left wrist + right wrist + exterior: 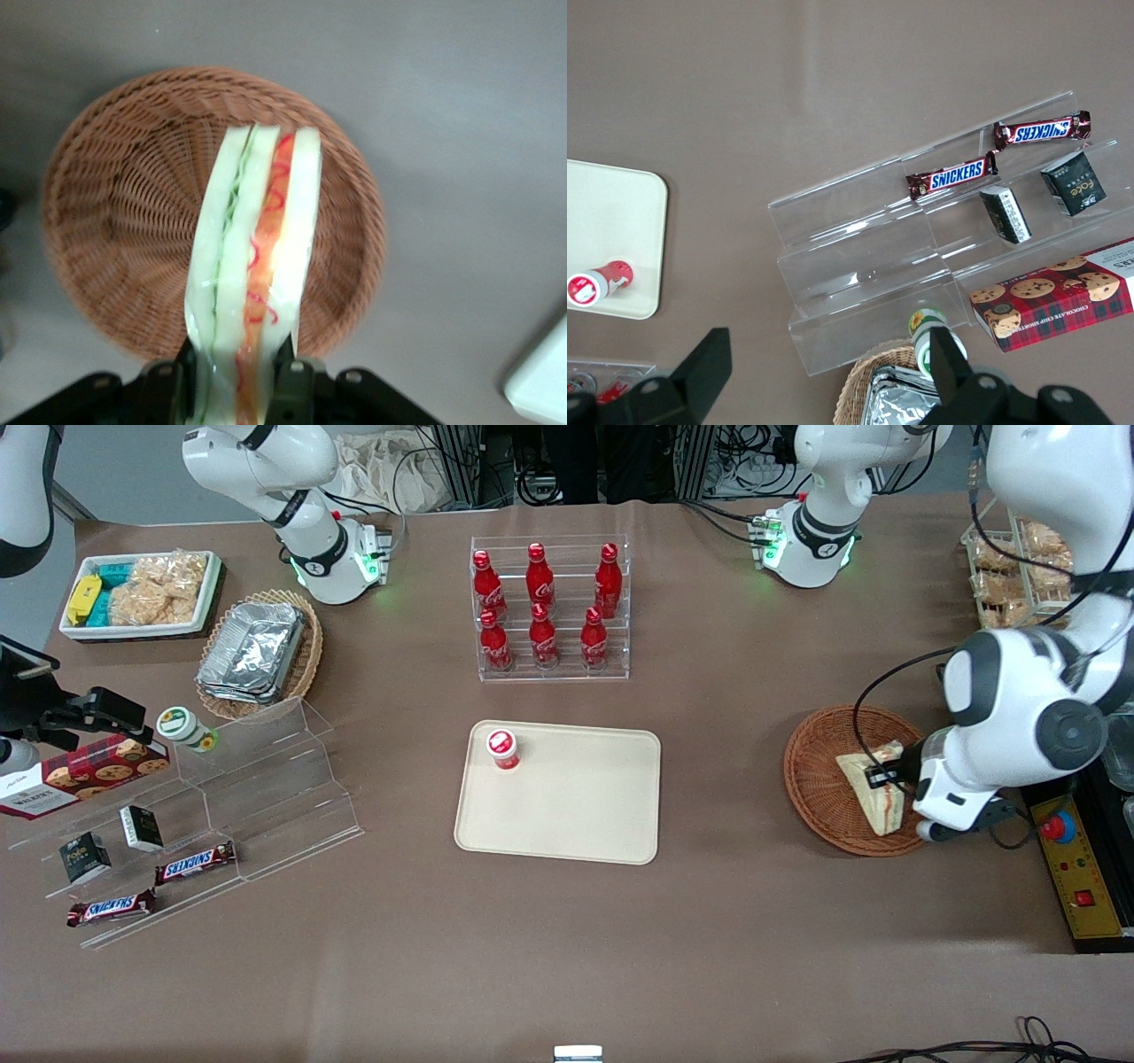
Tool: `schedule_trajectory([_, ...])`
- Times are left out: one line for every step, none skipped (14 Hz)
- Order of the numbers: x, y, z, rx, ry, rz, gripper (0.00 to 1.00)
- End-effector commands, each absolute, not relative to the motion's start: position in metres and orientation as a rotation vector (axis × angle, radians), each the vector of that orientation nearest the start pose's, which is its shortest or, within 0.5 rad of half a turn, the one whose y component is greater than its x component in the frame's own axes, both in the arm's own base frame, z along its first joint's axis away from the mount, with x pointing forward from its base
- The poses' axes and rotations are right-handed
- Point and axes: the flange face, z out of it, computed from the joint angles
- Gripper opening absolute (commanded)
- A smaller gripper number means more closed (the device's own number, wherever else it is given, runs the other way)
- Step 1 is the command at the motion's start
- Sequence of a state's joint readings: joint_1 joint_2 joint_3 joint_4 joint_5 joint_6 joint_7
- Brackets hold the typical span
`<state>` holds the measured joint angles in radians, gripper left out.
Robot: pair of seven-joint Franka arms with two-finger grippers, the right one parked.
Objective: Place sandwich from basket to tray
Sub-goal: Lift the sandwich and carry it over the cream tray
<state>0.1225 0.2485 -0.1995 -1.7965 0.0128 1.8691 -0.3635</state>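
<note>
Sandwich [257, 266] upright between pincer [237, 379] fingers, clamped at one end, above basket [115, 221].

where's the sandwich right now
The clear-wrapped triangular white-bread sandwich is over the round reddish-brown wicker basket at the working arm's end of the table, gripped by the left arm's pincer.

The gripper [237, 390] is cut off at the wrist picture's edge, clamped on the sandwich [255, 274]. The arm hides part of the basket [819, 779] rim.

Brown-clothed table [567, 921]; tangled cables [753, 460], perhaps on grey floor.
</note>
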Motion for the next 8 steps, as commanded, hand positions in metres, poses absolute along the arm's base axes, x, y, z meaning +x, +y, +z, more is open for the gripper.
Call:
schedule_trajectory([0.598, -0.07, 0.505, -3.117, -0.339, 0.253, 0.35])
schedule_trajectory([0.594, -0.082, 0.54, -3.125, -0.302, 0.246, 0.34])
schedule_trajectory([0.589, -0.092, 0.578, -3.136, -0.267, 0.234, 0.34])
schedule_trajectory([0.582, -0.101, 0.612, -3.16, -0.243, 0.218, 0.34])
schedule_trajectory([0.576, -0.109, 0.638, -3.194, -0.225, 0.196, 0.34])
schedule_trajectory([0.569, -0.12, 0.655, -3.228, -0.2, 0.189, 0.34])
schedule_trajectory([0.559, -0.135, 0.671, -3.262, -0.182, 0.174, 0.34])
schedule_trajectory([0.549, -0.156, 0.685, -3.284, -0.2, 0.156, 0.33])
